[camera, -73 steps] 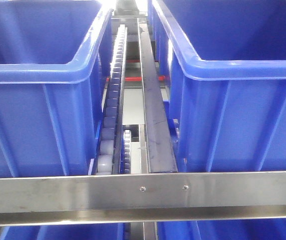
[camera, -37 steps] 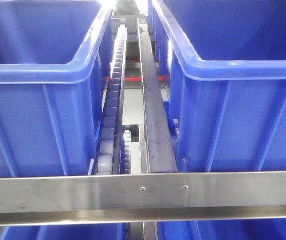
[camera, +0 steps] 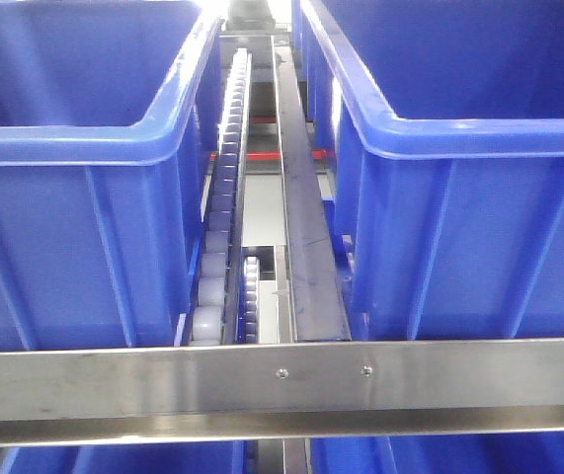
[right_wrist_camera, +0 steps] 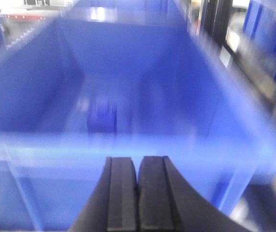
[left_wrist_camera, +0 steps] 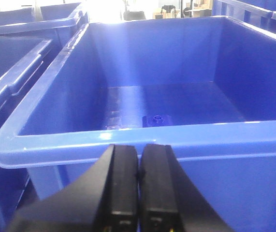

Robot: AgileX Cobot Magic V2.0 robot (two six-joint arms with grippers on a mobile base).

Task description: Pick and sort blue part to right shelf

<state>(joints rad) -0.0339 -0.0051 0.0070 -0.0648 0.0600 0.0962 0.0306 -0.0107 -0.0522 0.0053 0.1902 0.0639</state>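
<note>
- Both jaw pairs are pressed together with nothing between them: the left gripper (left_wrist_camera: 138,166) and the right gripper (right_wrist_camera: 138,171) each show two black pads meeting at a thin seam.
- Left wrist view: the left gripper sits just near of the front rim of a blue bin (left_wrist_camera: 128,140). On the bin floor, right of centre and close to the near wall, lies a small blue part (left_wrist_camera: 157,119). More blue bins stand to the left (left_wrist_camera: 12,72) and at far right.
- Right wrist view: the whole frame is smeared by motion blur. The right gripper is at the near rim of another blue bin (right_wrist_camera: 128,145). A darker blue shape (right_wrist_camera: 101,116) lies on its floor, left of centre; whether it is a part cannot be told. A dark upright frame member (right_wrist_camera: 220,24) stands at far right.
- Front view: two blue bins, left (camera: 74,197) and right (camera: 469,197), flank a roller track (camera: 224,197) and a steel rail (camera: 301,227). A steel crossbar (camera: 282,380) spans the near edge. No gripper appears.
- Change from the earlier front frames: none visible; bins, track and crossbar hold the same positions.
</note>
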